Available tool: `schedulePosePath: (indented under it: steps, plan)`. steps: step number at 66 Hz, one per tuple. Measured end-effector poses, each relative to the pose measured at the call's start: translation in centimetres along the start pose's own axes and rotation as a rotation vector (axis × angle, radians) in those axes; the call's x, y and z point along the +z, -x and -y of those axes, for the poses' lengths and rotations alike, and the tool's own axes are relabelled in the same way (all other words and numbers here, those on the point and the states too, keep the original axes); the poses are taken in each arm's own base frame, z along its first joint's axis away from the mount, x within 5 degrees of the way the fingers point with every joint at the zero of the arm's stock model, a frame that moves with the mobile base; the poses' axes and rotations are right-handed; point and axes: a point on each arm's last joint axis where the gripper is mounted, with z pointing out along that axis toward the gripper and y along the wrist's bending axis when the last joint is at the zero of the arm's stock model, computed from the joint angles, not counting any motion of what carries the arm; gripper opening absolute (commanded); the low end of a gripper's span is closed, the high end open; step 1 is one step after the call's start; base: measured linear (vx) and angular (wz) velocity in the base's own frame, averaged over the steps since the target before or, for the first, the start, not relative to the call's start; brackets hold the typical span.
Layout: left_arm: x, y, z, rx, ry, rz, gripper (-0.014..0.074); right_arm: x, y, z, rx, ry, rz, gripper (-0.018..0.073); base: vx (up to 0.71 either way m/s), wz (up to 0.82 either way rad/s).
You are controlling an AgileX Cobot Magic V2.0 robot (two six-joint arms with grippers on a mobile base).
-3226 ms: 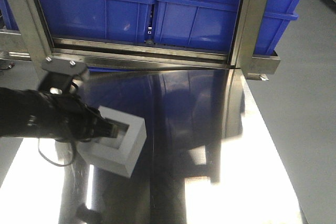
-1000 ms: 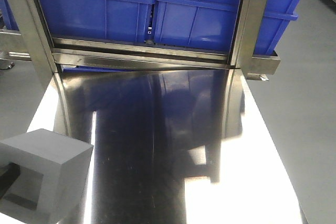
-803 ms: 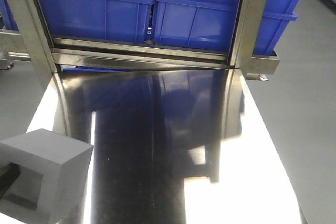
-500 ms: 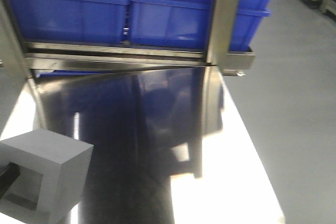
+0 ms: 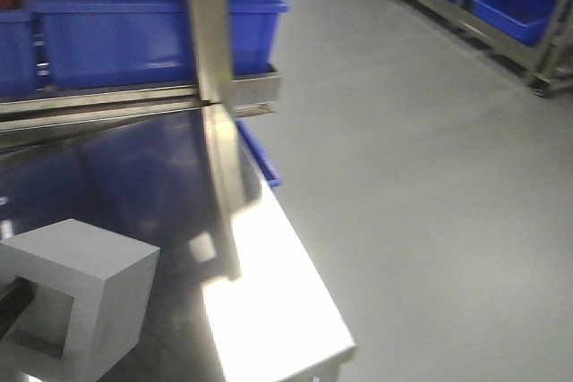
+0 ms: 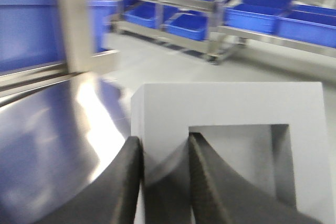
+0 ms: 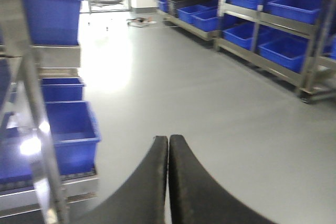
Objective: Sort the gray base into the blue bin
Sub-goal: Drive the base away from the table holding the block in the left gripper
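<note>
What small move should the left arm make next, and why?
Likely carry the gray base, its wall pinched in the left gripper, toward a blue bin on the racks; the front view shows it over the table, not a bin.

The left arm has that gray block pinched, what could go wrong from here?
The left gripper pinches only one wall of the gray base, one finger inside the recess, so the block may pivot or slip. The steel upright rises at the table's edge; a swing past it might clip the block.
</note>
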Motion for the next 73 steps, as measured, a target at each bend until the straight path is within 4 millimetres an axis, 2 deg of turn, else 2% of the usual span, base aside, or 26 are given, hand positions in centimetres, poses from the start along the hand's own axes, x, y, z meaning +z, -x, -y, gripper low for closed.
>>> schedulePosePath:
  steps: [48, 73]
  plan:
    - [0.00, -0.07, -0.01, 0.000, 0.001, -0.007, -0.0006, 0.00, 0.00, 0.00, 0.000, 0.000, 0.000, -0.0009, -0.09, -0.54]
    - [0.00, -0.07, -0.01, 0.000, 0.001, -0.007, -0.0006, 0.00, 0.00, 0.00, 0.000, 0.000, 0.000, -0.0009, -0.11, -0.71]
